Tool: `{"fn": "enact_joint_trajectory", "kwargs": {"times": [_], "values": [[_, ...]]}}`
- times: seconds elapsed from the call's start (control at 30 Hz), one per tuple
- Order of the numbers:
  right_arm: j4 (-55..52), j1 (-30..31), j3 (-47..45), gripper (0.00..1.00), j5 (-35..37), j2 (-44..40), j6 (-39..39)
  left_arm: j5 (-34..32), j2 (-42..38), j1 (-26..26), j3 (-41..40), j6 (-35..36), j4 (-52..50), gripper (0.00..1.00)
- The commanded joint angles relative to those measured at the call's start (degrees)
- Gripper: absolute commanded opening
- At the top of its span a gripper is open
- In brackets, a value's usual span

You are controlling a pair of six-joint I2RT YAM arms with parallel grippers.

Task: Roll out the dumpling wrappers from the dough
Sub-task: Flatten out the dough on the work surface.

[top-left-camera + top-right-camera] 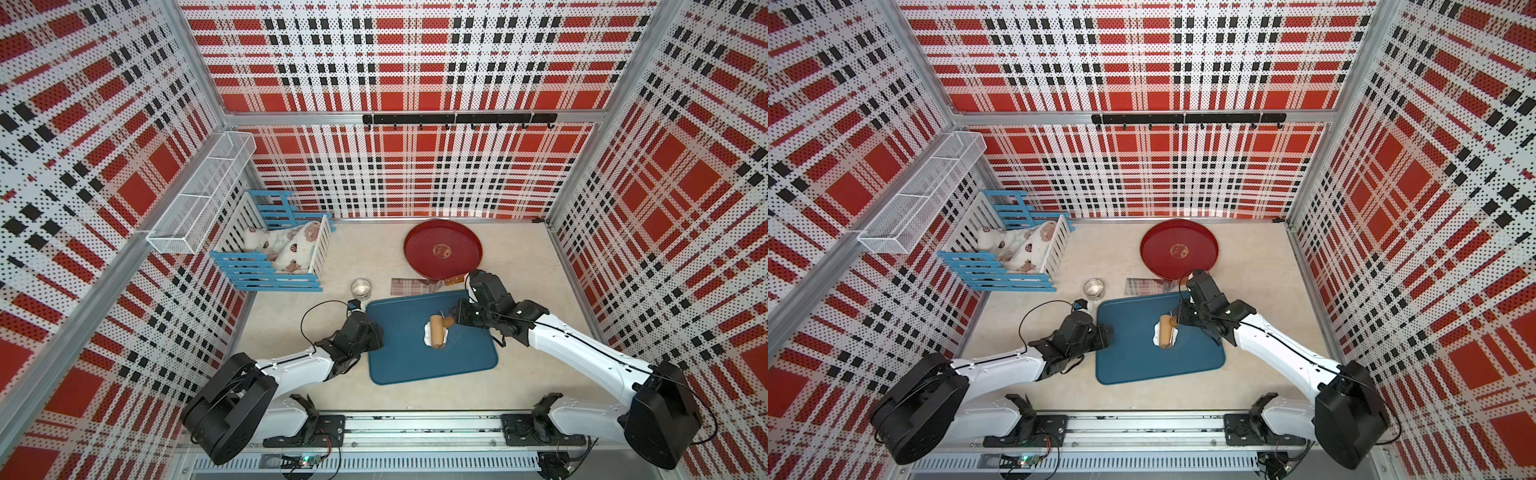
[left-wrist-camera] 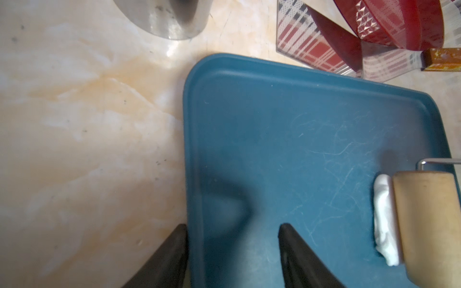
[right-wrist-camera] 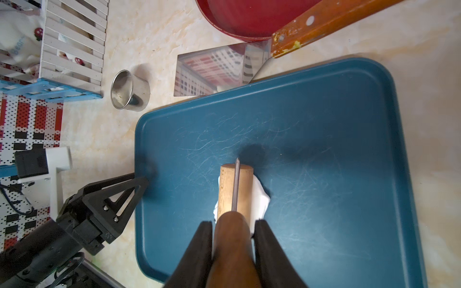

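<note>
The dough (image 3: 259, 199) lies near the middle of the blue tray (image 3: 324, 149), pressed under the wooden roller (image 3: 225, 189). Its ragged white edges stick out on both sides of the drum. In a top view the dough (image 1: 427, 333) shows mostly on the side toward the left arm.

The right gripper (image 3: 233, 224) is closed narrowly on the roller's brown handle (image 3: 232, 251), with a finger touching it on each side.

The left gripper (image 2: 233, 227) stands about half open and holds nothing. Its fingers (image 2: 299, 256) straddle the tray's rim, one over the table (image 2: 87, 149) and one over the tray floor. Whether they touch the tray cannot be told.

A steel cup (image 1: 360, 287) stands just off the tray's far left corner. A cleaver (image 3: 209, 74) lies beside the tray's far edge, and a red plate (image 1: 443, 248) sits behind it.
</note>
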Motion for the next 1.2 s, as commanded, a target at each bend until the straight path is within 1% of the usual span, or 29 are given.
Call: {"fn": "enact_joint_trajectory", "kwargs": {"times": [0.0, 0.23, 0.37, 0.53, 0.67, 0.77, 1.0, 1.17], "values": [[-16.15, -1.66, -3.98, 0.00, 6.70, 0.48, -3.83, 1.56, 0.98, 0.50, 0.89, 0.67, 1.08, 0.61], [-15.37, -1.69, -4.53, 0.00, 5.06, 0.36, -3.65, 1.92, 1.52, 0.67, 1.00, 0.76, 1.48, 0.61], [-13.10, -1.41, -5.12, 0.00, 2.81, 1.88, -3.59, 1.90, 1.35, 0.66, 0.88, 0.76, 1.56, 0.61], [-10.24, 2.35, -4.76, 0.00, 1.80, 5.89, -1.86, 1.95, 1.39, 0.64, 1.02, 0.67, 1.71, 0.61], [-9.56, 3.10, -4.61, 0.00, 1.36, 7.76, -1.45, 1.96, 1.29, 0.66, 1.13, 0.67, 1.62, 0.61], [-10.79, 3.07, -4.41, 0.00, 2.81, 6.63, -1.36, 1.89, 1.20, 0.68, 1.06, 0.72, 1.39, 0.61], [-15.46, -1.96, -6.01, 0.00, 5.08, 1.05, -3.86, 1.90, 1.17, 0.68, 0.98, 0.67, 1.59, 0.61], [-16.73, -2.82, -6.41, 0.00, 5.03, -1.02, -4.35, 1.91, 1.21, 0.68, 0.95, 0.67, 1.87, 0.61]]}}
